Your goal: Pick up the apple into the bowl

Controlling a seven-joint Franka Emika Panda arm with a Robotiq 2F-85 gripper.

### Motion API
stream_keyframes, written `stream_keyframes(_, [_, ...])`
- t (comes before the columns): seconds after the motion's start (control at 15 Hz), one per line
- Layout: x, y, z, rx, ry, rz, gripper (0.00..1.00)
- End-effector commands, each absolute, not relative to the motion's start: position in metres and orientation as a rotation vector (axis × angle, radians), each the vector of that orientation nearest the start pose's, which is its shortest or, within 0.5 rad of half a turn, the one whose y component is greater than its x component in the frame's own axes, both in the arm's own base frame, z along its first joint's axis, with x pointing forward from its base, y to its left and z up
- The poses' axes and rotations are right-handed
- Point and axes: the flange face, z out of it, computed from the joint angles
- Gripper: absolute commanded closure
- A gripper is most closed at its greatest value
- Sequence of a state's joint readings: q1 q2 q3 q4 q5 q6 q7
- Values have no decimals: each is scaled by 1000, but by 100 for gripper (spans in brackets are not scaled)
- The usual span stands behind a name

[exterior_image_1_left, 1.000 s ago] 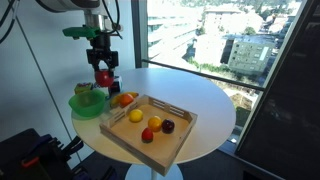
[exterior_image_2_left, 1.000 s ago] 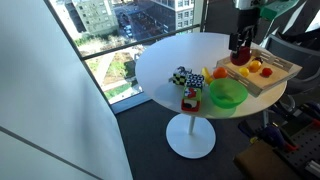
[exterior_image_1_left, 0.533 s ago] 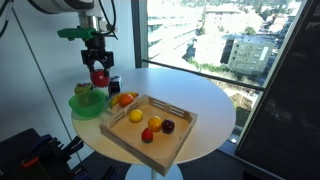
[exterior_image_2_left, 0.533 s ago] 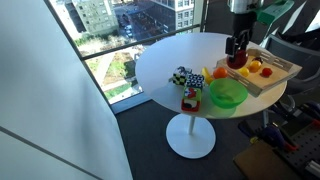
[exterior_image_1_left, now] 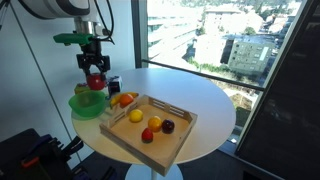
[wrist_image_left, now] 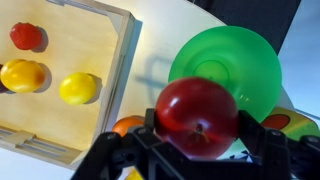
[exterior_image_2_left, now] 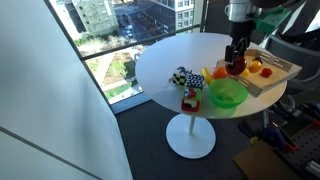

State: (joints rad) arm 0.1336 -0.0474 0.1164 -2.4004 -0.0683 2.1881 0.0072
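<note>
Round white table (exterior_image_1_left: 205, 95) beside a window (exterior_image_1_left: 200, 35). The gripper (exterior_image_1_left: 95, 70) is clamped on the apple (wrist_image_left: 197, 117), held aloft over the bowl (wrist_image_left: 225, 60) edge, clear of the wooden tray (exterior_image_1_left: 150, 135).

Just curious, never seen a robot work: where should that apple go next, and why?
Probably shift it over the middle of the bowl. The pincer holds the apple in the air, but the wrist view shows it above the bowl's near rim, not its centre.
</note>
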Motion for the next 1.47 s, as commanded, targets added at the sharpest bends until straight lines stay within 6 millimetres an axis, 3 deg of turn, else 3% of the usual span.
stream_keyframes(0.0, [445, 122, 313, -3148, -517, 251, 44])
stream_keyframes(0.53, [433, 134, 282, -3125, -598, 297, 44])
stream_keyframes(1.13, [438, 130, 254, -3098, -658, 276, 44])
stream_keyframes(1.2, [438, 130, 252, -3097, -663, 280, 33])
stream_keyframes(1.27, [439, 130, 251, -3098, -668, 283, 5])
stream_keyframes(1.4, [439, 131, 249, -3096, -673, 288, 4])
